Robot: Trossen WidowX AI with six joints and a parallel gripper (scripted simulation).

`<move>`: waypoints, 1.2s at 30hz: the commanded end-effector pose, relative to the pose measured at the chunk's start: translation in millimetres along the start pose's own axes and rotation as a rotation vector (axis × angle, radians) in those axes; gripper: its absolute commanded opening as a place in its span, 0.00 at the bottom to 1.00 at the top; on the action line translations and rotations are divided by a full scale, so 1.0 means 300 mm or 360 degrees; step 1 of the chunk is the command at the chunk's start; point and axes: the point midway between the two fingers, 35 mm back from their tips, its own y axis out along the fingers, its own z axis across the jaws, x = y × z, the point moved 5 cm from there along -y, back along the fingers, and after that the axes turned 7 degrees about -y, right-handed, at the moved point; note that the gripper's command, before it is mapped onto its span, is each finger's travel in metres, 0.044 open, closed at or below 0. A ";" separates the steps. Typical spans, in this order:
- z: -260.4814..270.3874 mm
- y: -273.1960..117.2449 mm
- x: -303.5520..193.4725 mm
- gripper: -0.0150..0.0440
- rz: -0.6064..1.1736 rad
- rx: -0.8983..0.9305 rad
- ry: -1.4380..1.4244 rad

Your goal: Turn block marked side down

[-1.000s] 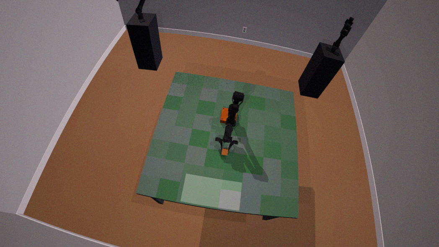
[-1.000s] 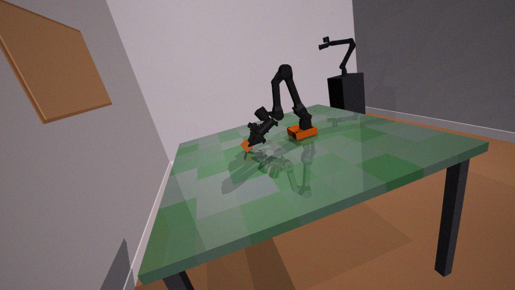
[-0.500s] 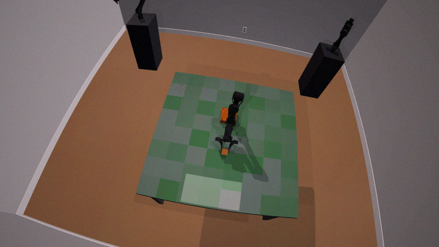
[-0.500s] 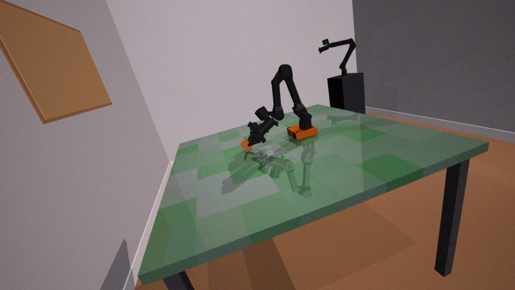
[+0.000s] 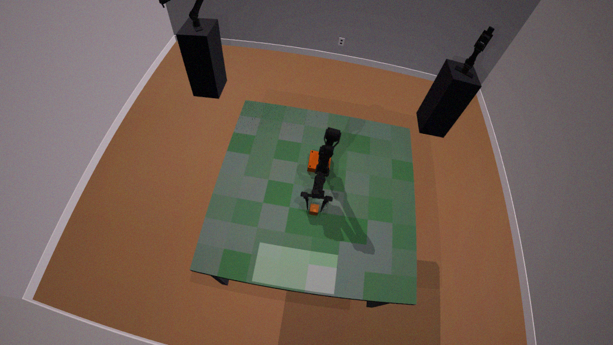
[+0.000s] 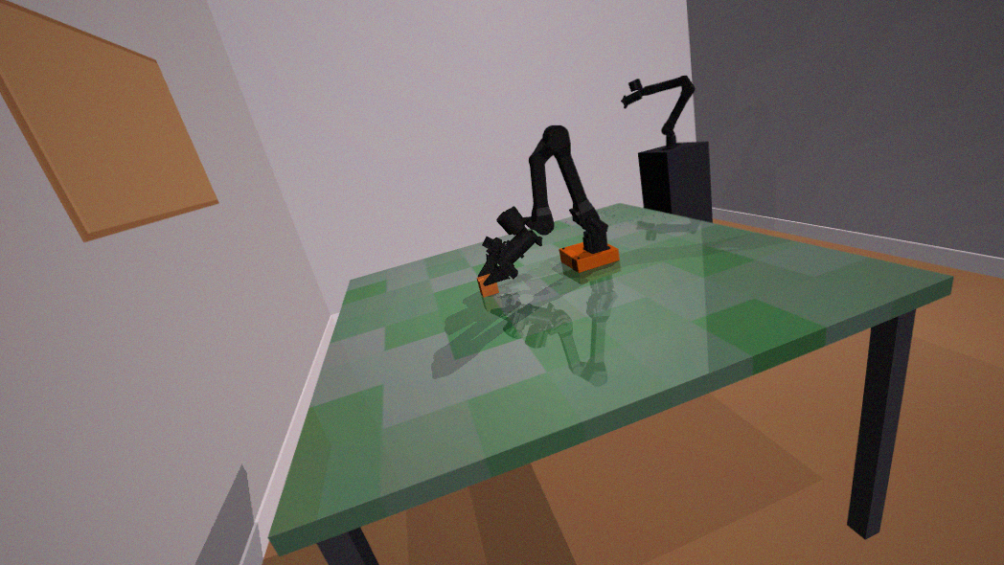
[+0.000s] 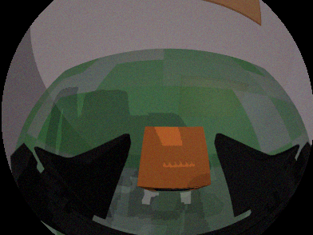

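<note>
The orange block (image 5: pixel 314 209) (image 6: pixel 488 286) (image 7: pixel 174 156) is at table level on the green-patterned table (image 5: pixel 244 192) (image 6: pixel 632 336), and its reflection begins right under it. In the wrist view an orange face makes up most of the block. Only a thin dark strip shows along its lower edge, and the marked side is not seen face-on. My gripper (image 5: pixel 314 210) (image 6: pixel 485 279) (image 7: pixel 173 139) is open, its two dark fingers on either side of the block. The wrist view shows a gap between the block and each finger.
The arm's orange base (image 5: pixel 313 160) (image 6: pixel 588 258) stands behind the block on the table. A pale bright patch (image 5: pixel 281 265) lies near the table's front edge. Two black pedestals (image 5: pixel 201 64) (image 5: pixel 448 102) carrying other arms stand on the floor beyond the table.
</note>
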 end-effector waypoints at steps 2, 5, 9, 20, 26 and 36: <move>0.000 0.000 0.002 1.00 -0.0005 0.0005 0.0006; 0.000 0.000 0.002 1.00 -0.0005 0.0005 0.0006; 0.000 0.000 0.002 1.00 -0.0005 0.0005 0.0006; 0.000 0.000 0.002 1.00 -0.0005 0.0005 0.0006; 0.000 0.000 0.002 1.00 -0.0005 0.0005 0.0006; -0.008 0.024 0.035 1.00 0.0143 0.0019 0.0005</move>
